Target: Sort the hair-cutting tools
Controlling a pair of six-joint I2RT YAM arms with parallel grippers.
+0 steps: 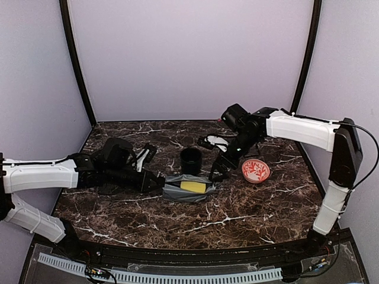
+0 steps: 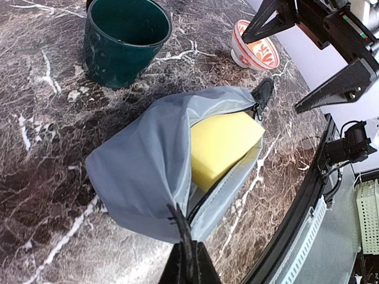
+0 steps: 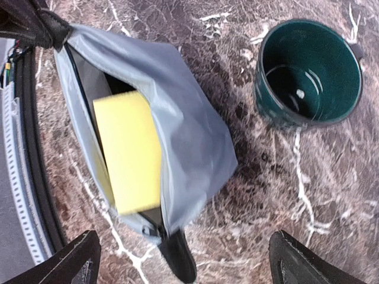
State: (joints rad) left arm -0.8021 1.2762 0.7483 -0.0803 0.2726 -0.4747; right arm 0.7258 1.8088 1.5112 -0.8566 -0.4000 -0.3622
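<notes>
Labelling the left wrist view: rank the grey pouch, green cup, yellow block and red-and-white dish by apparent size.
Largest first:
grey pouch
green cup
yellow block, partly hidden, close to the cup
red-and-white dish, smallest but farther off

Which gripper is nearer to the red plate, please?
Right. The right gripper hovers just left of the plate; the left gripper is farther left, gripping the pouch.

The grey pouch [image 2: 142, 171] is smooth, faintly shiny cloth; the yellow block [image 2: 222, 145] inside looks matt and spongy. The green cup [image 2: 118, 53] is glossy, the desk [image 2: 35, 195] polished and marble-patterned. The right gripper [image 3: 183, 236] is matt black plastic.
</notes>
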